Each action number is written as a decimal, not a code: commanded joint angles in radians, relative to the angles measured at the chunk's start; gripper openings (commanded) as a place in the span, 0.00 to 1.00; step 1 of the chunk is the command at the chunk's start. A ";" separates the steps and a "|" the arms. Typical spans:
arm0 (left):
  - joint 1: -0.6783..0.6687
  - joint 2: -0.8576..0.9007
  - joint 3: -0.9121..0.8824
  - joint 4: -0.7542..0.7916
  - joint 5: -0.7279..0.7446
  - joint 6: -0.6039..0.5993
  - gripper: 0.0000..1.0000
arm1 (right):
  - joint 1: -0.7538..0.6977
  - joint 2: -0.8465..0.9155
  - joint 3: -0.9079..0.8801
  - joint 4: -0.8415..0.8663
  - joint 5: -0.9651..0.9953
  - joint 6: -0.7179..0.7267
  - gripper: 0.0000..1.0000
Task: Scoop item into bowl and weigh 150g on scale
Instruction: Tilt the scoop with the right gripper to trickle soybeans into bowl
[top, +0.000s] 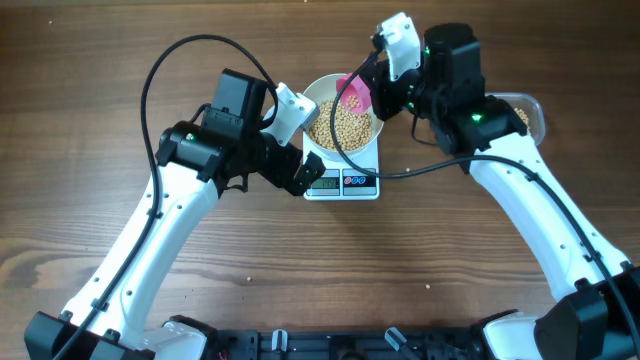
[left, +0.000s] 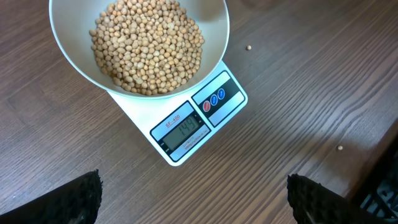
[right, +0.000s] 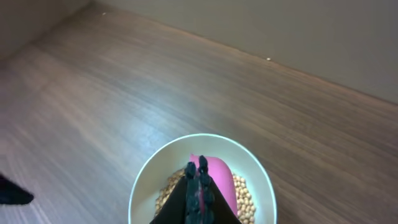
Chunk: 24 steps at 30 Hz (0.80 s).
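Bare table (left: 298, 93) lies open to the right of and in front of the scale (left: 140, 115), two stray beans (left: 249, 47) on it; the left gripper (left: 196, 202) is held above it, fingers wide apart, nothing gripped. "SF-400" is read above the display (left: 185, 132), digits starting 14, last unclear. The beans (left: 149, 43) are piled in the bowl (left: 68, 31) on the scale, right gripper (right: 198, 190) clamped on a pink scoop (right: 217, 180) over it
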 joint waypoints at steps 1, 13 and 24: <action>-0.001 -0.004 0.011 0.002 0.009 0.016 1.00 | 0.006 -0.018 0.023 -0.011 -0.011 -0.013 0.04; -0.001 -0.004 0.011 0.001 0.009 0.016 1.00 | 0.036 -0.018 0.022 -0.006 0.090 -0.212 0.04; -0.001 -0.004 0.011 0.001 0.009 0.016 1.00 | 0.050 -0.018 0.022 -0.018 0.027 -0.235 0.04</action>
